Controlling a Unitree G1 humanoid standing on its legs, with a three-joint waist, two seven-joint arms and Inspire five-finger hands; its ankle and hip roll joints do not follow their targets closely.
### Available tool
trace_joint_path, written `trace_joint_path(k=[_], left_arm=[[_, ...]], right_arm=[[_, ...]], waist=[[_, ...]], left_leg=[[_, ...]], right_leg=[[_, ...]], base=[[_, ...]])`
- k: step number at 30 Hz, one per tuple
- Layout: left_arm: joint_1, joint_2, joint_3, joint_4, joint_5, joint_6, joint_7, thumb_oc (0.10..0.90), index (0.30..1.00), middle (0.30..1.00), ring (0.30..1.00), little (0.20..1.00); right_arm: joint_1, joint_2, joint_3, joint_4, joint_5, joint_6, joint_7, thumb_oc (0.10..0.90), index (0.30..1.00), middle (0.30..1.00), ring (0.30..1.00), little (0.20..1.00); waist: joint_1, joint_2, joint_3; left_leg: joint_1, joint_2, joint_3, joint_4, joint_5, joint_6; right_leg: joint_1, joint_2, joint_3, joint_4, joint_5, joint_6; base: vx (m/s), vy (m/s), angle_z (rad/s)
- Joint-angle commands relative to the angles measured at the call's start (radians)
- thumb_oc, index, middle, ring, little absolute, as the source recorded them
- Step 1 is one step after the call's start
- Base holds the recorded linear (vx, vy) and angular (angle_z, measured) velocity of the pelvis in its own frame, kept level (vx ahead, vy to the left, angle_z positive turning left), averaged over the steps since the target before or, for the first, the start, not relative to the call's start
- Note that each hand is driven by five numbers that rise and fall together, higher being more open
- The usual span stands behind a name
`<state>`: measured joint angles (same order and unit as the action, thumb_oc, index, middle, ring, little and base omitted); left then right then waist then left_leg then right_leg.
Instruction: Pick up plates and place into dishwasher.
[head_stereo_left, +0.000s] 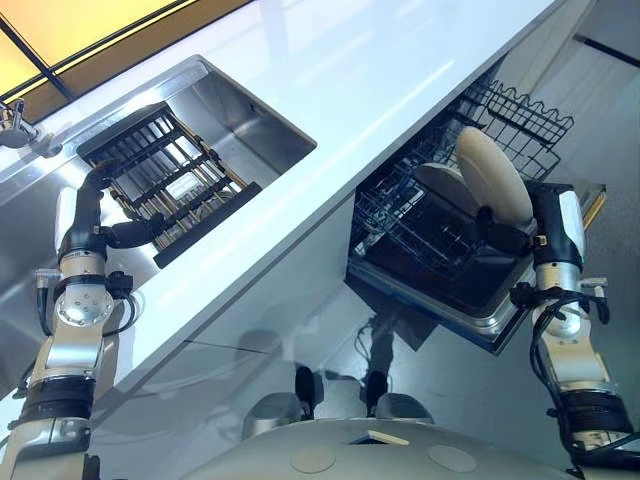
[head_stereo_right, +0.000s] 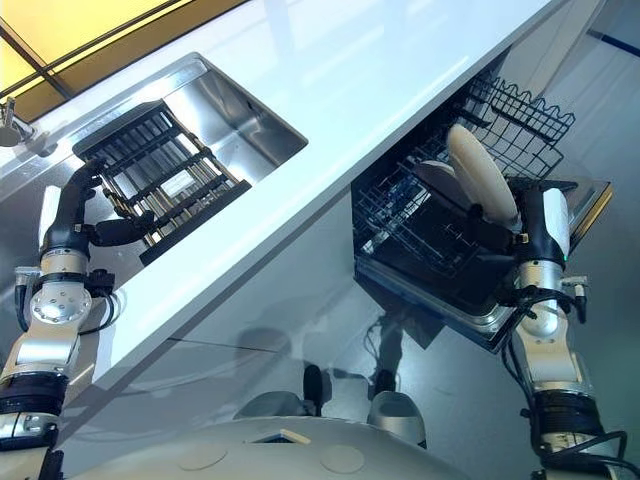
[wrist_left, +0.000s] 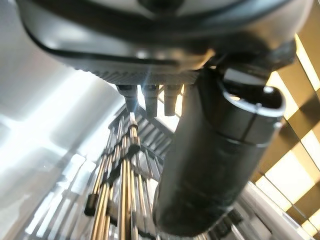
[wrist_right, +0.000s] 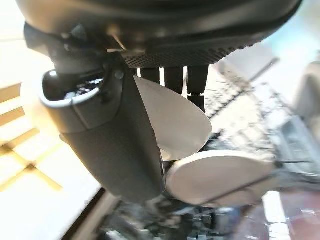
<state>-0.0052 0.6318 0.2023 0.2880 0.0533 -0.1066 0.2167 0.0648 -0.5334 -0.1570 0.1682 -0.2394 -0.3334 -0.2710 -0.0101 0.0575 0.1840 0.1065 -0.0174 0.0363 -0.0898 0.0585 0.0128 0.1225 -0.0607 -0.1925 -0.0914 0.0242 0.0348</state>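
My right hand (head_stereo_left: 547, 228) is shut on a cream plate (head_stereo_left: 494, 174), pinched between thumb and fingers and held tilted on edge above the open dishwasher's wire rack (head_stereo_left: 415, 240). A second plate (head_stereo_left: 445, 186) leans in that rack just below and left of the held one. In the right wrist view, the held plate (wrist_right: 176, 121) shows past the thumb (wrist_right: 116, 147), with the racked plate (wrist_right: 220, 178) beneath it. My left hand (head_stereo_left: 88, 212) is open, fingers straight and thumb out, at the near end of the dark dish rack (head_stereo_left: 168, 180) in the sink; no plates stand in that rack.
The steel sink (head_stereo_left: 252, 122) is set into a long white counter (head_stereo_left: 380, 70), with a faucet (head_stereo_left: 14, 126) at the far left. An upper wire basket (head_stereo_left: 520, 118) juts out behind the held plate. The dishwasher door (head_stereo_left: 470, 310) hangs open below the rack.
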Motion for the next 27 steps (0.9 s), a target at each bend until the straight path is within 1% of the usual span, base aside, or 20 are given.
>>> trace_joint_path(k=[1,3,9,14,16,18,20,25,27], left_arm=[[-0.014,0.032,0.073,-0.059,0.04,-0.071,0.055,0.8,0.9,0.9,0.9,0.9],[-0.004,0.027,0.081,-0.054,0.041,-0.077,0.055,0.8,0.9,0.9,0.9,0.9],[0.014,0.012,0.089,-0.045,0.039,-0.085,0.056,0.8,0.9,0.9,0.9,0.9],[0.017,0.007,0.089,-0.034,0.039,-0.093,0.058,0.8,0.9,0.9,0.9,0.9],[0.022,0.007,0.093,-0.032,0.037,-0.097,0.054,0.8,0.9,0.9,0.9,0.9],[0.027,0.01,0.098,-0.034,0.034,-0.098,0.054,0.8,0.9,0.9,0.9,0.9],[0.031,0.015,0.098,-0.04,0.027,-0.095,0.056,0.8,0.9,0.9,0.9,0.9],[0.022,0.024,0.081,-0.039,0.018,-0.088,0.066,0.8,0.9,0.9,0.9,0.9],[0.016,0.028,0.074,-0.032,0.016,-0.092,0.066,0.8,0.9,0.9,0.9,0.9]], right_arm=[[-0.065,-0.051,-0.113,-0.128,-0.004,-0.132,-0.057,0.1,0.3,0.3,0.3,0.2],[-0.055,-0.05,-0.114,-0.135,-0.026,-0.16,-0.07,0.1,0.3,0.3,0.3,0.2],[-0.045,-0.043,-0.102,-0.136,-0.041,-0.201,-0.073,0.1,0.3,0.3,0.3,0.2],[-0.038,-0.038,-0.08,-0.117,-0.047,-0.194,-0.029,0.1,0.3,0.3,0.3,0.2],[-0.031,-0.035,-0.067,-0.098,-0.038,-0.169,0.021,0.1,0.3,0.3,0.3,0.2],[-0.021,-0.036,-0.054,-0.079,-0.009,-0.129,0.085,0.1,0.3,0.3,0.3,0.2],[-0.012,-0.037,-0.037,-0.065,-0.002,-0.112,0.137,0.1,0.3,0.3,0.3,0.2],[-0.017,-0.045,0.017,-0.049,0.002,-0.078,0.19,0.1,0.3,0.3,0.3,0.2],[-0.026,-0.052,0.042,-0.045,0.014,-0.05,0.212,0.1,0.3,0.3,0.3,0.2]], waist=[[-0.006,0.022,-0.044],[-0.007,0.024,-0.043],[-0.006,0.029,-0.038],[-0.004,0.03,-0.033],[-0.002,0.03,-0.031],[-0.001,0.028,-0.028],[0.0,0.025,-0.024],[0.008,0.02,-0.014],[0.013,0.019,-0.01]], left_leg=[[0.018,-0.043,0.011,0.024,-0.13,0.03],[0.014,-0.044,0.012,0.028,-0.13,0.03],[0.001,-0.047,0.012,0.043,-0.13,0.026],[-0.008,-0.05,0.007,0.05,-0.13,0.024],[-0.013,-0.05,0.006,0.055,-0.13,0.023],[-0.016,-0.049,0.004,0.057,-0.13,0.022],[-0.021,-0.049,0.001,0.06,-0.129,0.021],[-0.033,-0.049,-0.004,0.073,-0.127,0.019],[-0.038,-0.05,-0.006,0.076,-0.125,0.017]], right_leg=[[-0.074,0.038,0.0,0.173,-0.168,0.034],[-0.077,0.038,0.001,0.176,-0.17,0.033],[-0.085,0.035,0.001,0.184,-0.172,0.031],[-0.092,0.035,0.002,0.19,-0.175,0.029],[-0.096,0.034,0.001,0.194,-0.176,0.029],[-0.1,0.034,0.0,0.198,-0.177,0.028],[-0.103,0.034,-0.002,0.199,-0.177,0.027],[-0.108,0.031,-0.008,0.205,-0.176,0.025],[-0.111,0.03,-0.011,0.207,-0.174,0.025]], base=[[0.0,0.009,-0.05],[0.0,0.008,-0.09],[0.0,0.002,-0.01],[0.0,0.0,0.0],[0.0,0.0,0.0],[0.0,0.0,0.0],[0.0,0.0,0.0],[0.0,0.0,0.0],[0.0,0.0,0.0]])
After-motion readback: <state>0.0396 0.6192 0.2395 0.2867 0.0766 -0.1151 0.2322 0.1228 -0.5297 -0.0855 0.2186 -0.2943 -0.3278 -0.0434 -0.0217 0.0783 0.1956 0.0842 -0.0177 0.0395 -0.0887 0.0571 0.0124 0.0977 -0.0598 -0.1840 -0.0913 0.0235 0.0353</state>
